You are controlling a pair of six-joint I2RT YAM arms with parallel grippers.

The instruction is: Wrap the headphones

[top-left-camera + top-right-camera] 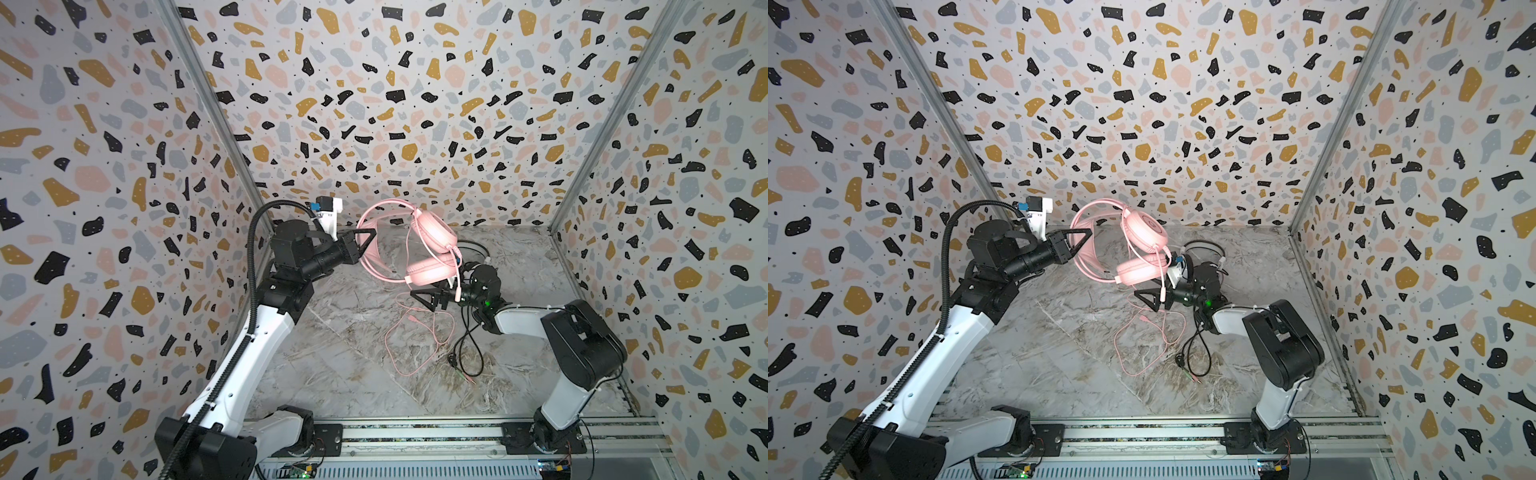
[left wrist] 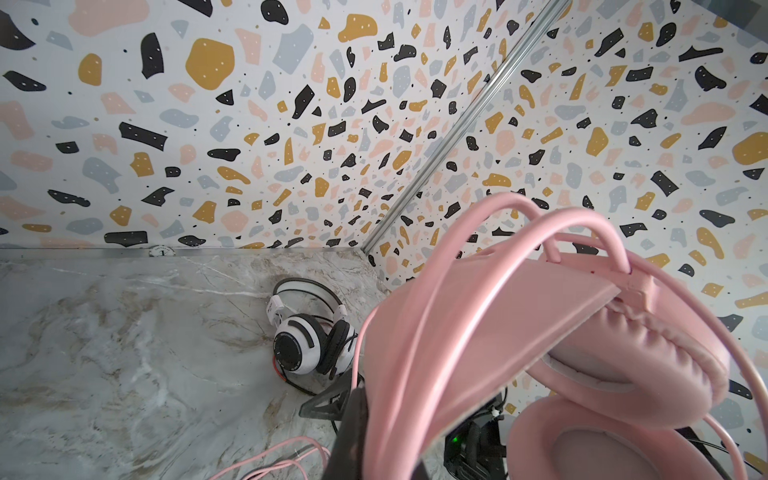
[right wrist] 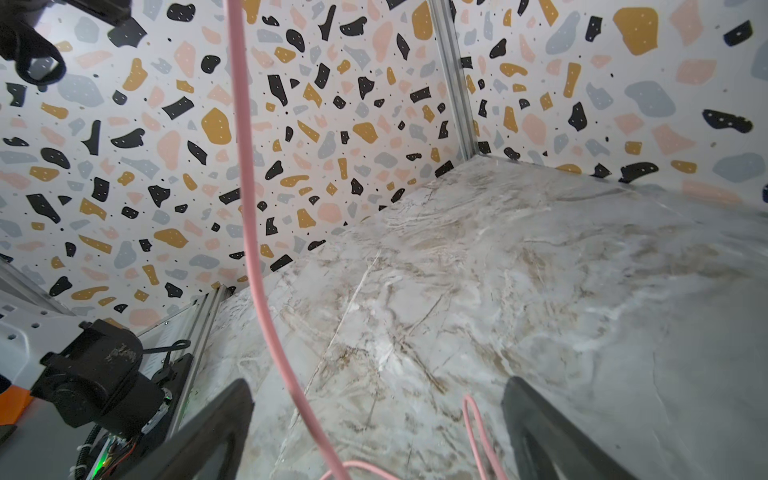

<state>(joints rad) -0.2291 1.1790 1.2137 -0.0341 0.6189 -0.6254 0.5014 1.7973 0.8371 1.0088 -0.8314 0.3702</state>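
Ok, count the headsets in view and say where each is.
2. The pink headset hangs from the left gripper above the table; the white-and-black headset lies on the table farther back, mostly hidden in both top views.

The grey-white marble-look floor slab with brownish veins (image 1: 353, 361) is closed on three sides by tall white terrazzo-print panels with black, ochre, pale pink and grey-blue blotches: a back panel (image 1: 395, 104) behind the slab, a left panel (image 1: 83, 166) and a right panel (image 1: 690, 187) at its sides. A slim silver left post (image 1: 202, 83) and a right post (image 1: 611, 112) rise from the back corners of the slab, and a silver metal track (image 1: 415, 434) runs along its near edge. The light is soft and even, and it gives the slab a weak shine.
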